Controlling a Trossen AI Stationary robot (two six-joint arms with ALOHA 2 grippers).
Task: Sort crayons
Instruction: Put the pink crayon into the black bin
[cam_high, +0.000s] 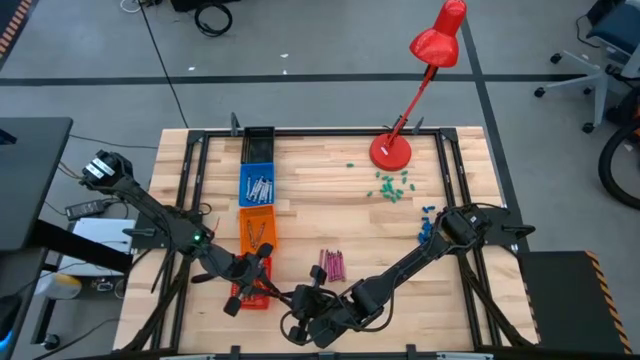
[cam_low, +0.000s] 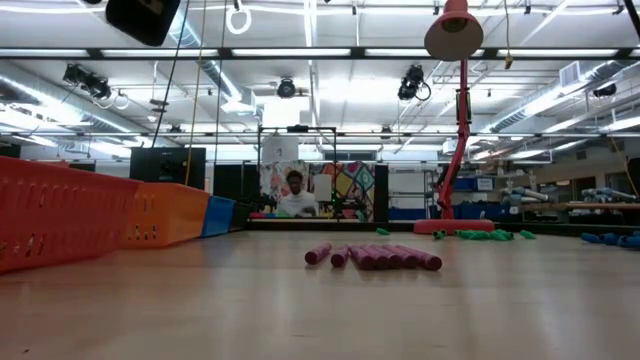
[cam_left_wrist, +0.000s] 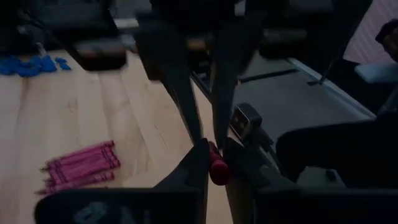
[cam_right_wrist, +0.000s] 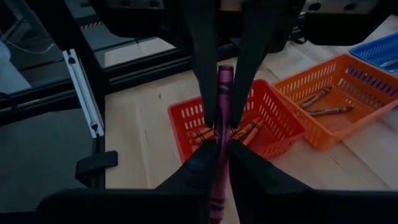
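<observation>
High view: both arms meet at the near edge of the worktop (cam_high: 330, 200), left gripper (cam_high: 262, 285) by the red basket (cam_high: 250, 297), right gripper (cam_high: 305, 312) just right of it; loose magenta crayons (cam_high: 332, 264) lie farther in. Low view: no gripper fingers show; you see that magenta row flat on the wood. Left wrist view: jaws closed on one end of a crayon (cam_left_wrist: 216, 167). Right wrist view: the held magenta crayon (cam_right_wrist: 221, 124) runs lengthwise between the right jaws, which grip its other end, above the red basket. You appear mid-handover.
</observation>
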